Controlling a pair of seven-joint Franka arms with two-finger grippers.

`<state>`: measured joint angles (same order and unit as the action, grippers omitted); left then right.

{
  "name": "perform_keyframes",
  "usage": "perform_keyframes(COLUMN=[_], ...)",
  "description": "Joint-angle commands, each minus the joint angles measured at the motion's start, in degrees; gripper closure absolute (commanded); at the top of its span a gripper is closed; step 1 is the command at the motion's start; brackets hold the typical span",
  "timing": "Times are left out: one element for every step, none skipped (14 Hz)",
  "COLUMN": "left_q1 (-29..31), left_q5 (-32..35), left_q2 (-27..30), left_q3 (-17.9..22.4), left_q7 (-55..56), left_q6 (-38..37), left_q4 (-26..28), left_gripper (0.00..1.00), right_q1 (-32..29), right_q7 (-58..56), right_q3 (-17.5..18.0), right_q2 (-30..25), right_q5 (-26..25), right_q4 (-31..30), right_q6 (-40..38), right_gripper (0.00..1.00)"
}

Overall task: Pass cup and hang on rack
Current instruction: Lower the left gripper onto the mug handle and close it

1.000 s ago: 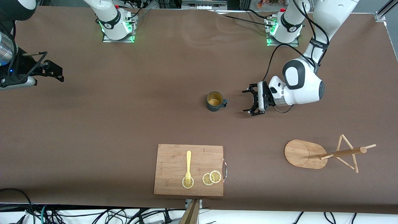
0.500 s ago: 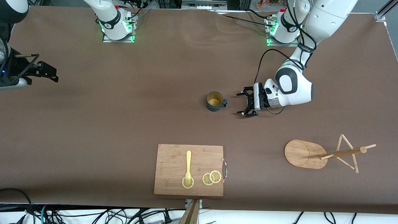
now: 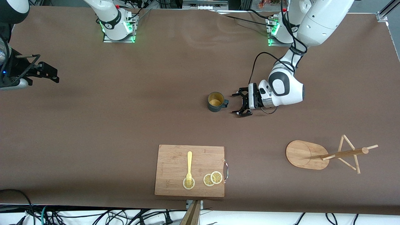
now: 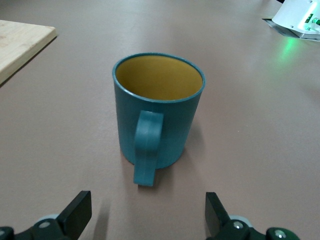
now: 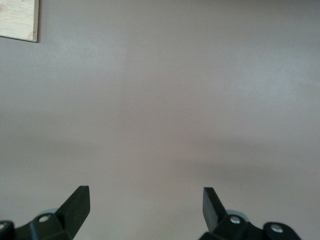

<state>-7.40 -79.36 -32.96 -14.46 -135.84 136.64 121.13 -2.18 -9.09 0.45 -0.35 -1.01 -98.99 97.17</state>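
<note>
The dark teal cup (image 3: 215, 101) with its yellow inside stands upright mid-table, its handle (image 3: 225, 102) pointing at my left gripper. My left gripper (image 3: 238, 104) is open and low, just short of the handle, not touching it. In the left wrist view the cup (image 4: 157, 115) stands close ahead of the open gripper (image 4: 147, 217), its handle facing the gap. The wooden rack (image 3: 304, 154) stands nearer the front camera, toward the left arm's end. My right gripper (image 3: 51, 73) is open and empty at the right arm's end, over bare table (image 5: 145, 210).
A wooden cutting board (image 3: 189, 170) lies near the front edge with a yellow fork (image 3: 189, 165) and lemon slices (image 3: 212, 178) on it. Its corner shows in the left wrist view (image 4: 20, 45) and the right wrist view (image 5: 17, 20). The arm bases stand along the back edge.
My left gripper has moved toward the cup's handle, staying open. My right gripper drew back a little toward the table's end, then held still. The cup has not moved.
</note>
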Motion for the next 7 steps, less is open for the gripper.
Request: perform_keyframes(left_q1=[-1.22,-1.48,-1.92,-2.62,-3.15,-3.33,-3.41], left_q5=[-2.37,-2.64,-3.86,-4.74,-5.53,-6.67,-6.94], left_q2=[-1.31,-1.49,-1.58,-1.58,-1.66,-1.66,-1.66], left_q3=[0.05,0.05,0.05,-0.04,-0.04,-0.56,-0.74], left_q7=[-2.24,-2.15,-2.23,-2.24,-2.24,-2.24,-2.24], left_q6=[0.73,0.73,0.73,0.73,0.73,0.73,0.73], left_q4=[-1.68,-1.86,-1.86,-1.86,-1.86,-1.86,-1.86], left_gripper=[0.00,0.00,0.00,0.00,0.00,0.00,0.00], right_q1=[-0.28,-0.28,-0.36,-0.37,-0.37,-0.37,-0.28], right_q7=[-0.40,-0.32,-0.23,-0.23,-0.31,-0.31,-0.31], right_q3=[0.16,-0.01,-0.10,-0.10,-0.10,-0.10,-0.01], right_q2=[-0.09,-0.09,0.00,-0.09,-0.09,-0.09,-0.27], right_q5=[0.48,0.48,0.57,0.57,0.57,0.57,0.57], right_q4=[0.81,0.81,0.81,0.81,0.81,0.81,0.81], right_q6=[-0.76,-1.02,-2.15,-2.34,-2.43,-2.51,-2.78], right_gripper=[0.00,0.00,0.00,0.00,0.00,0.00,0.00])
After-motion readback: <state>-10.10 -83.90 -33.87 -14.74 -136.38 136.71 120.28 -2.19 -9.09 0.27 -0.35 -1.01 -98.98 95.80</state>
